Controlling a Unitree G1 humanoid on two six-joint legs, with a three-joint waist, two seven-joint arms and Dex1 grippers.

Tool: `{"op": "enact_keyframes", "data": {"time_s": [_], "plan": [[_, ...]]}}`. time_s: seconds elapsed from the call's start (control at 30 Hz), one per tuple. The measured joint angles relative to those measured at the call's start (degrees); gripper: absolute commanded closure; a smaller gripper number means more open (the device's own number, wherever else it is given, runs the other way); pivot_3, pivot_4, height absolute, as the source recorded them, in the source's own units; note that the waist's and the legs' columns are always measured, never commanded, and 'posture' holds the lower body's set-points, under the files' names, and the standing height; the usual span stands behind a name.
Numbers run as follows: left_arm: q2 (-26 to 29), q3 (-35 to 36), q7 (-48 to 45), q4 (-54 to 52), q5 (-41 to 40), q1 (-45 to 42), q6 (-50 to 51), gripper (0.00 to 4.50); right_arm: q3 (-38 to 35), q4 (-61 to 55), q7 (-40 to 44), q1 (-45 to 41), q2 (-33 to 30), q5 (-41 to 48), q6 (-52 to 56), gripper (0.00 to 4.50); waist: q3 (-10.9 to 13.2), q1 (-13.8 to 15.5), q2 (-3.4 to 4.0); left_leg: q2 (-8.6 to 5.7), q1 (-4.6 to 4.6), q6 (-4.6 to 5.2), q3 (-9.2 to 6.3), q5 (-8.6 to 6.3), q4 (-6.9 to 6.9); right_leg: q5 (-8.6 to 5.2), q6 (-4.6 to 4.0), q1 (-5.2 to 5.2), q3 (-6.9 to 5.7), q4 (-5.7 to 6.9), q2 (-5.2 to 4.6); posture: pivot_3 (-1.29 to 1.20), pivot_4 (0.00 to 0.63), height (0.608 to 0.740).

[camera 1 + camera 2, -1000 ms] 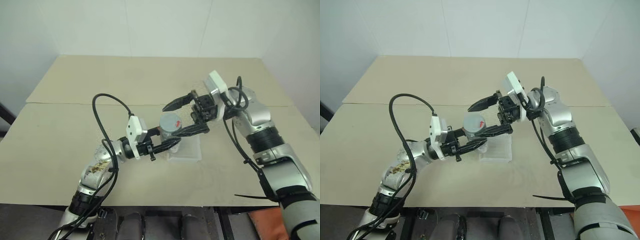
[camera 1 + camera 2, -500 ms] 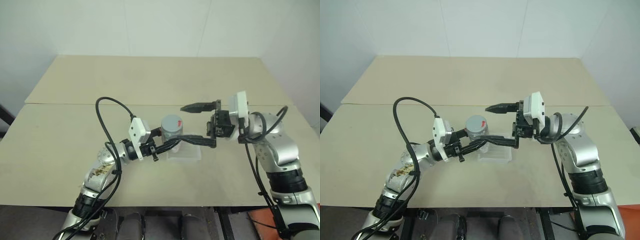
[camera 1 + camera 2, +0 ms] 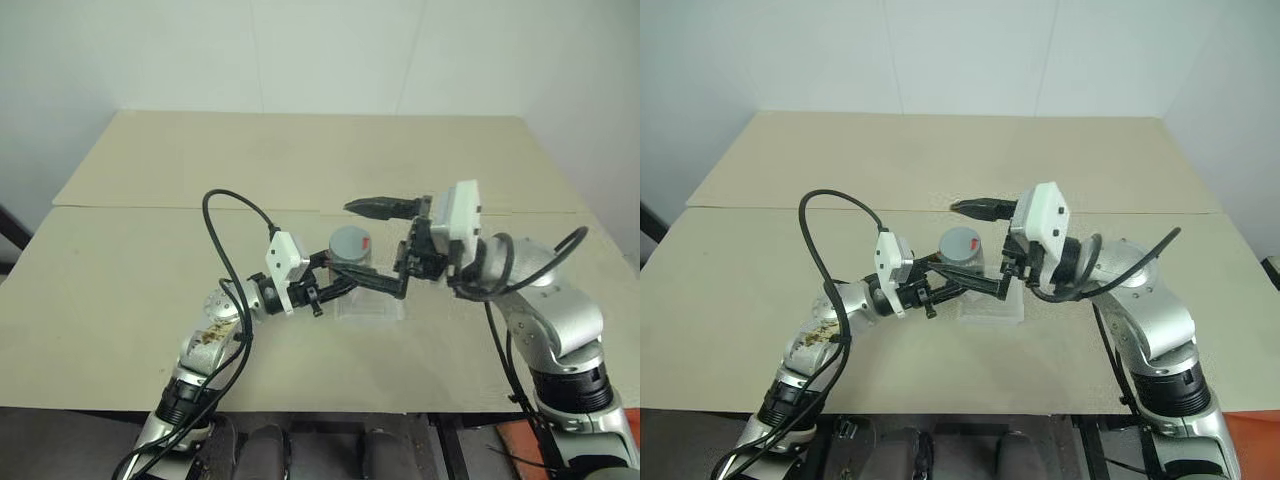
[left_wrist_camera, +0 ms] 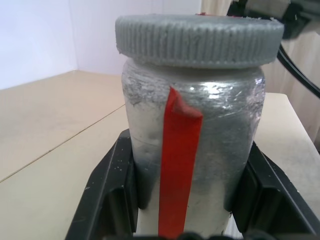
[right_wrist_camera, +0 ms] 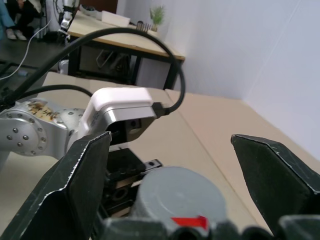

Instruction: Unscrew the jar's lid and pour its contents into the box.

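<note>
Now we see our right claw (image 3: 384, 245) swung level, wide around the lid (image 3: 349, 242); left claw (image 3: 340, 285) still clamps the jar (image 4: 192, 155) over the box (image 3: 375, 308).

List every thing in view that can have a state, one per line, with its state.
jar: upright, clamped in the left gripper, above the box
lid: on the jar
box: on the table, open-topped
left gripper: shut on the jar
right gripper: open, fingers straddling the lid

Jar (image 4: 200, 145): clear glossy plastic, scuffed, red tape strip. Lid (image 4: 197, 40): matt grey, ribbed edge. Desk (image 3: 300, 160): matt beige. Box (image 3: 372, 305): translucent plastic.
</note>
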Motion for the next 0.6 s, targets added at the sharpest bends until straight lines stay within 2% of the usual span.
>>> {"op": "enact_keyframes", "data": {"time_s": [0.23,0.6], "plan": [[-0.3,0.0,0.2,0.0,0.6,0.3,-0.9,2.54,2.5,0.8,-4.3,-1.5,3.1,-4.6,1.1,0.02,0.0,0.1,0.0,-0.02,-0.03,0.0,0.0,0.0,0.0,0.0,0.0,0.0,0.0,-0.01,-0.02,0.0,0.15,0.74],[-0.4,0.0,0.2,-0.1,1.0,0.6,-0.9,2.54,3.0,2.3,-5.2,-1.5,3.9,-6.1,1.1,0.02,0.0,0.1,0.0,-0.02,-0.02,0.0,0.0,0.0,0.0,0.0,0.0,-0.01,-0.01,-0.01,-0.01,0.0,0.15,0.74]]}}
